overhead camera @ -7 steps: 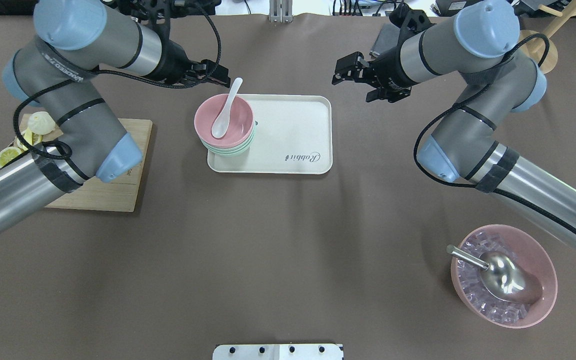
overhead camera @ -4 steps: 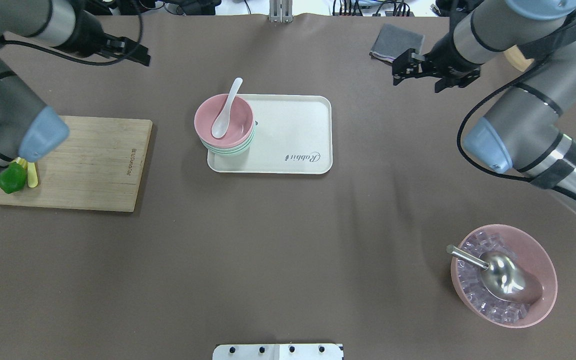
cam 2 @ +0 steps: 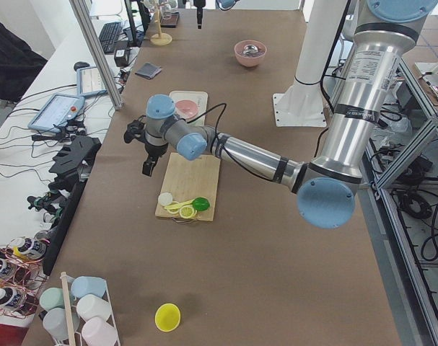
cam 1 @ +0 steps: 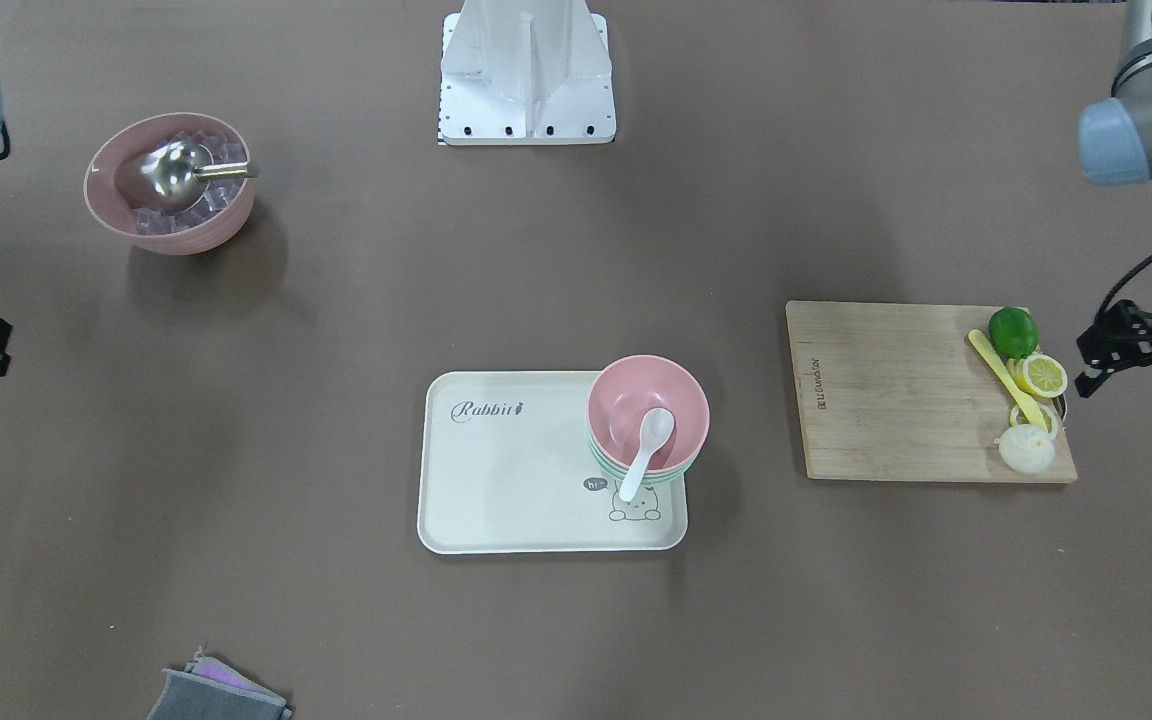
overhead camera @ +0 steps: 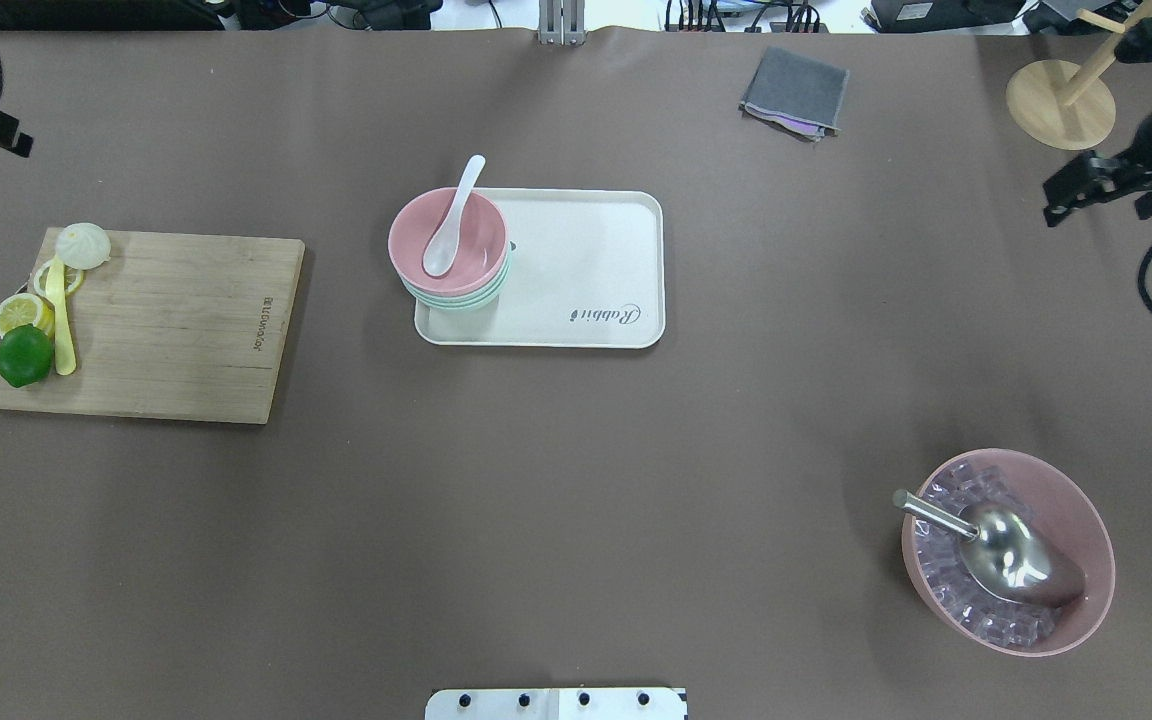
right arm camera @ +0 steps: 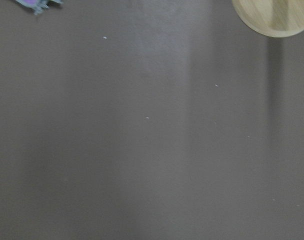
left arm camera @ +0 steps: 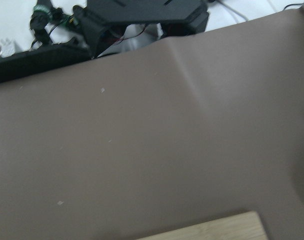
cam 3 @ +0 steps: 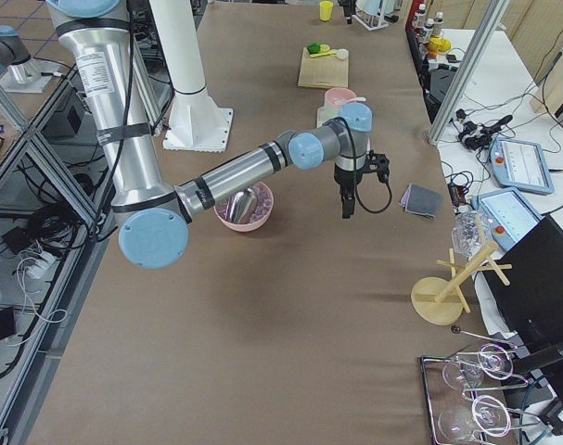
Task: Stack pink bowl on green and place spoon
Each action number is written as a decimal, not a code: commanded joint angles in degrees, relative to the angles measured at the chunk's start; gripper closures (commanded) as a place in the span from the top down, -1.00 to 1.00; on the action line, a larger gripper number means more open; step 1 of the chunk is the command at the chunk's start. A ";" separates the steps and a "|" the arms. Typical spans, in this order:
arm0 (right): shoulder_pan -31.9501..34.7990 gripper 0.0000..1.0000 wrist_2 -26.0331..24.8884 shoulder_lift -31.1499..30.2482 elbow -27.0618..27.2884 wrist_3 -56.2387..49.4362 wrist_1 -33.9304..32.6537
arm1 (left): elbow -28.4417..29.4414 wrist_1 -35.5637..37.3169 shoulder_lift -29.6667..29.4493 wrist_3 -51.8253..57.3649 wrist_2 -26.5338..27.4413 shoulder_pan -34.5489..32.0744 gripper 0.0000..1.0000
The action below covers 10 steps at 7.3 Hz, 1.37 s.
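Nearest the robot, on the right: a pink ice bowl point(overhead camera: 1086, 590) is sitting on the brown surface point(overhead camera: 536, 480), with a metal scoop point(overhead camera: 1011, 560) lying in the cubes. Farther out on the left, a wooden board point(overhead camera: 166, 325) is carrying a lime point(overhead camera: 24, 355), lemon slices point(overhead camera: 21, 312) and a yellow utensil point(overhead camera: 61, 330) along its outer end.

At mid-surface a cream tray point(overhead camera: 586, 260) is holding the stack at its left end. The pink bowl point(overhead camera: 476, 250) is nesting in the green bowl point(overhead camera: 461, 302), which is showing only its rim. The white spoon point(overhead camera: 454, 215) is resting in the pink bowl, with its scoop end inside and its handle leaning over the far rim.

Both arms are hanging well apart from the tray. The right gripper point(overhead camera: 1096, 205) is hovering by the right edge with its fingers spread, gripping nothing. The left gripper point(cam 1: 1131, 385) is hovering near the board, toward the far left — fingers likewise parted and empty.

Farthest out, a grey cloth point(overhead camera: 796, 90) is lying flat and a wooden stand point(overhead camera: 1061, 105) is standing in the right corner.
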 commanded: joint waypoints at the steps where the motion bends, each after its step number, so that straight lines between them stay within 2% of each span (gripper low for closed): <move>1: 8.71 1.00 8.46 -6.39 -1.28 -9.34 -0.39 | 7.33 2.26 2.30 11.48 -6.45 -6.63 0.96; 2: 9.00 1.00 8.40 -8.41 -1.29 -9.52 -0.48 | 7.62 1.57 6.75 12.75 -5.35 -8.04 0.96; 3: 9.00 1.00 7.71 -10.61 -1.29 -11.17 -0.39 | 7.28 1.82 7.40 14.07 2.14 -8.06 0.96; 4: 9.09 1.00 7.70 -12.20 -1.29 -13.10 -0.39 | 7.01 4.69 6.89 12.52 0.74 -8.23 0.96; 5: 9.88 1.00 7.61 -12.74 -1.29 -13.30 -0.39 | 7.10 5.85 6.80 12.42 -3.89 -8.93 0.96; 8: 10.50 1.00 7.44 -12.39 -2.42 -15.22 -0.30 | 7.36 5.25 7.50 12.42 -2.88 -10.95 0.96; 10: 11.37 1.00 6.47 -12.30 -4.52 -21.61 -2.23 | 7.54 5.16 6.89 13.03 -2.79 -10.87 0.96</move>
